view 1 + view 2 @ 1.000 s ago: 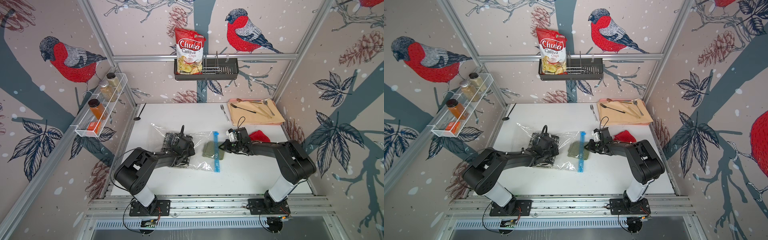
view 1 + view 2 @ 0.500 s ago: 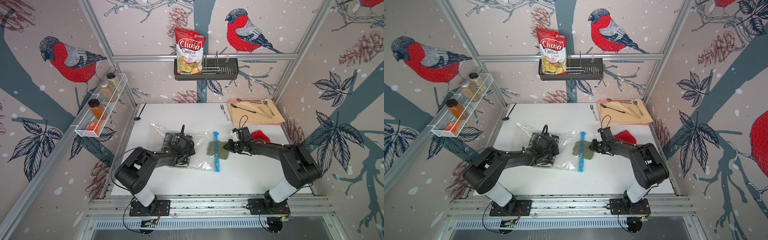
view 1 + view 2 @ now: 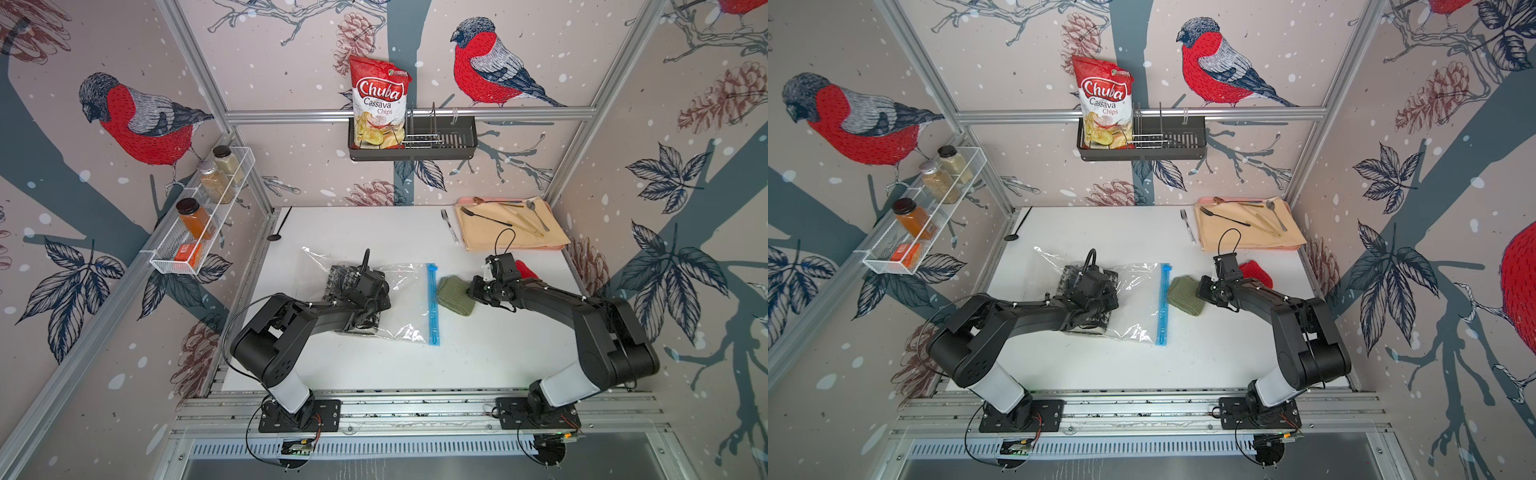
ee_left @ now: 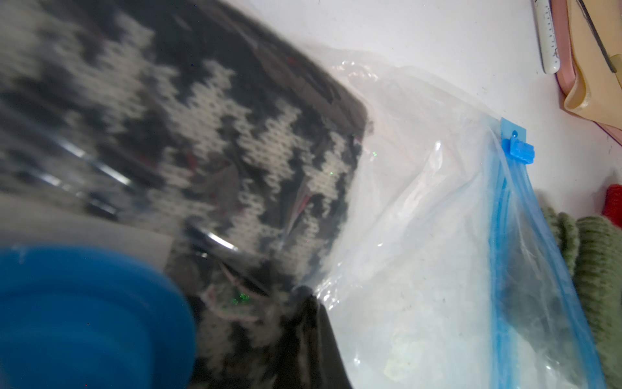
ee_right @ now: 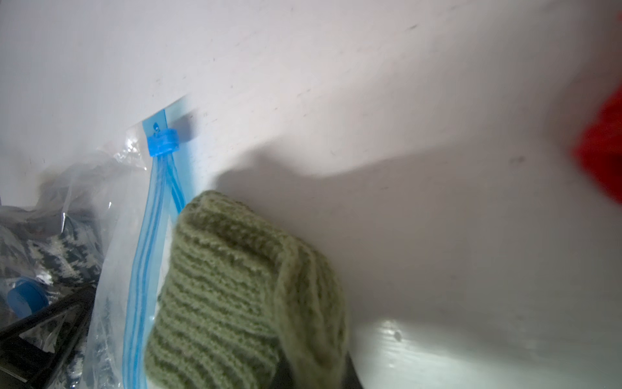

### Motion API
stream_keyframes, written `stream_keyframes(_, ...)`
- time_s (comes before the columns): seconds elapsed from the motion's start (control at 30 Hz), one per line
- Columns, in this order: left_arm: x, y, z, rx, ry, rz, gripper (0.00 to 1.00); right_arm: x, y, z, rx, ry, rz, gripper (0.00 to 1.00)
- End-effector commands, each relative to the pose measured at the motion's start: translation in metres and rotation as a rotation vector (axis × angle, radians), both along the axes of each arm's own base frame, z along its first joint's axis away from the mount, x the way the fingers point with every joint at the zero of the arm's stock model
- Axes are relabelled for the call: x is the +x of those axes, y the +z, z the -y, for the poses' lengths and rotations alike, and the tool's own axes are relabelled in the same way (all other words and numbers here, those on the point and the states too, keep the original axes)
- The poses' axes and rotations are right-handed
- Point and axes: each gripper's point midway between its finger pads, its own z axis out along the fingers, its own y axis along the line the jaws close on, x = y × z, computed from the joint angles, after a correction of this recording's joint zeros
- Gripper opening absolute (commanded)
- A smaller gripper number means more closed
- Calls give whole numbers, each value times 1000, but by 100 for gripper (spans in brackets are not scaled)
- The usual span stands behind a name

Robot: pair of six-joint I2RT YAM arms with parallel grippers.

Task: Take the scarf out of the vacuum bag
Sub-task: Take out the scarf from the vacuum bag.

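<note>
Scarf (image 4: 235,151) out of the bag (image 3: 409,286), mid-bench (image 3: 457,361).

Noted bare white bench nearest the arm bases. Found the left hand (image 3: 383,300) low over the clear bag, clamped tight on a pucker of its film, near the round blue valve (image 4: 84,320). Found a black-and-white knit piece folded flat within the bag under that hand, apart from the blue zip strip (image 3: 432,305) with slack empty film between. Found the right hand (image 3: 473,291) closed on the edge of the green knit scarf (image 3: 455,296), outside the bag and just beside the zip strip. Spotted a red knit piece (image 3: 525,270) just behind the right wrist. Farther back: fork (image 3: 449,226) beside a pink tray (image 3: 519,249) carrying tan cloth and cutlery. On the back wall: chip bag (image 3: 378,104) upright in a dark rack (image 3: 453,143).
</note>
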Motion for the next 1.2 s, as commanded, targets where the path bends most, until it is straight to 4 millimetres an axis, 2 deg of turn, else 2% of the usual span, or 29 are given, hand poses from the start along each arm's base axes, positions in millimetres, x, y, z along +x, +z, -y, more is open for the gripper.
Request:
stream_keyframes(0.0,-7,-7,-4,10,9,-45,0,7,5,14,-33,-44,13,0)
stream_keyframes(0.33,-5,-3,-2,8,9,-40,0,13,-4,53,-36,-195,8,0)
stream_keyframes(0.67,-4,1,-4,8,16,-35,0,9,8,100,-68,-373,55,0)
stream_keyframes(1.17,-3,-1,0,7,2,-34,0,17,-3,140,-47,-527,59,0)
